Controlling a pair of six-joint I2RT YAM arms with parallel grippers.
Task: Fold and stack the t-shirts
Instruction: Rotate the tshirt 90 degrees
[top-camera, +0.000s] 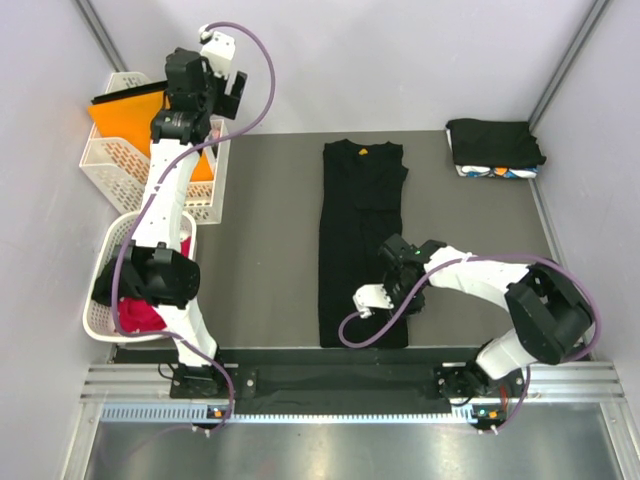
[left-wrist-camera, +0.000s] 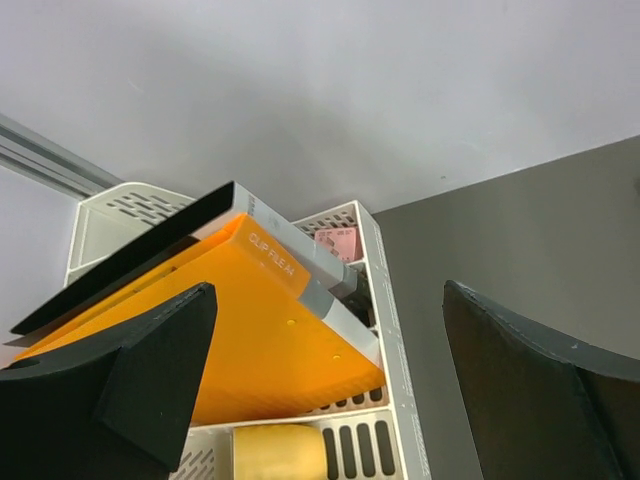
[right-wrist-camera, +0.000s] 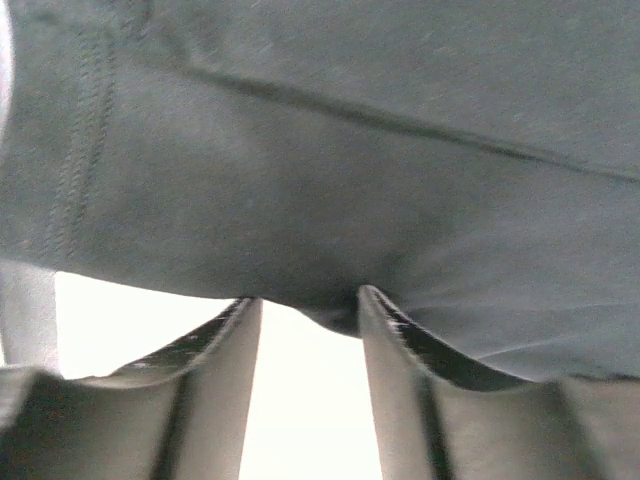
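T-shirt (top-camera: 350, 230), a black one, lies in the middle of the dark table (top-camera: 265, 240), folded lengthwise into a long narrow strip with its collar at the far end. The right gripper (top-camera: 397, 262) is down on the strip's right edge, a little past the halfway mark toward the near end. Its own camera shows the fingers (right-wrist-camera: 215, 340) parted partway, a narrow gap, with the black cloth lying across their tips and a small pucker dipping between them (I can't see any of it actually pinched).

The left gripper (top-camera: 222, 90) is held up at the far left, well apart from the shirt, its jaws spread wide with nothing between them. It hangs over a white lattice basket (top-camera: 105, 160) that holds an orange folder (top-camera: 120, 120).

In the far right corner of the table sits a folded stack (top-camera: 495, 145), black on top with a white-and-blue layer showing underneath. Nearer on the left, a rounded white basket (top-camera: 100, 320) holds a red shirt (top-camera: 140, 318) behind the left arm.
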